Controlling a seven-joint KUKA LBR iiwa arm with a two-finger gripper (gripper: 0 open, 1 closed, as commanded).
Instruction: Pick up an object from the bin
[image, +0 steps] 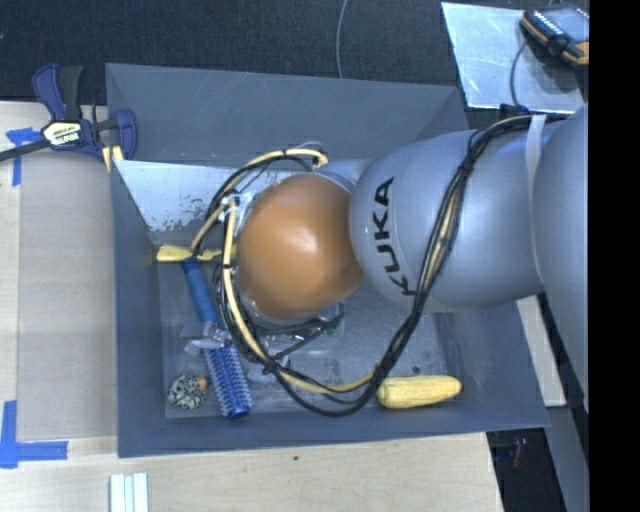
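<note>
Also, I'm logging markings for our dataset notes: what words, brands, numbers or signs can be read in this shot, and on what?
"KUKA": black capitals running up the arm's grey housing, just beside the orange cover.
No readable text on the blue brush, the yellow corn cob or the bin.

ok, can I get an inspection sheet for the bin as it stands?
surface: grey metal bin, dark specks on its back wall.
job's things: blue hairbrush front left; yellow corn cob front right; small speckled lump in the front-left corner; yellow stick at the left wall.
clutter: nothing seen.
claw: low over the bin's middle under the orange wrist cover, beside the hairbrush; state cannot be told.
cables: yellow and black, looped round the cover, sagging to the floor near the corn cob.
surroundings: orange-and-black device behind the bin.
</note>
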